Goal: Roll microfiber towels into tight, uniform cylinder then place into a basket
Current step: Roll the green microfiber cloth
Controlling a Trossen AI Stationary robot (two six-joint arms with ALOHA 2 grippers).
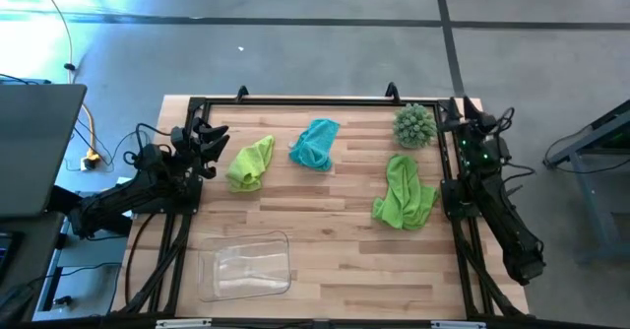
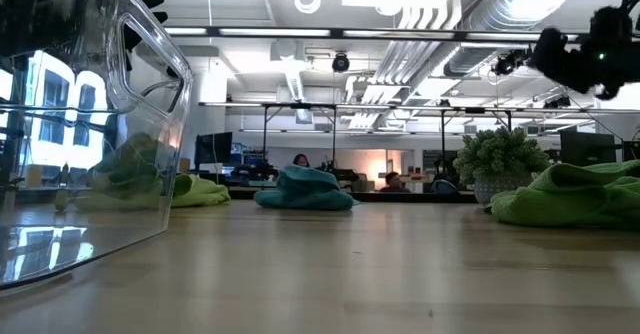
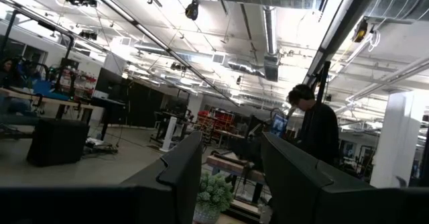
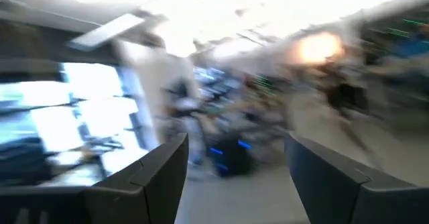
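Both pincers are up high at the table's edges and holding nothing. On the left gripper (image 1: 212, 137), raised at the left edge near the far corner, the two dark fingers stand apart with only the room between them in its wrist view. Over by the far right corner, the right gripper (image 1: 461, 122) has its jaws spread wide, also empty.

So I'd say no rolling has begun yet, none of the cloths looks flattened or rolled. All three fuzzy microfiber towels lie crumpled on the wooden slat table (image 1: 335, 260): a lime green towel (image 1: 251, 164) just beside the left gripper, a teal blue towel (image 1: 316, 144) toward the middle at the far side, and a second lime green towel (image 1: 404, 193) near the right arm. A spiky round grey-green ball (image 1: 414, 125) sits just beyond that last one.

Next move probably means dropping a gripper onto the nearest towel and spreading it flat first, since bunched cloth won't roll evenly.

Container-wise, the shallow clear plastic rectangular basket (image 1: 244, 265) sits at the near left part of the table, well apart from the towels, and has nothing in it.
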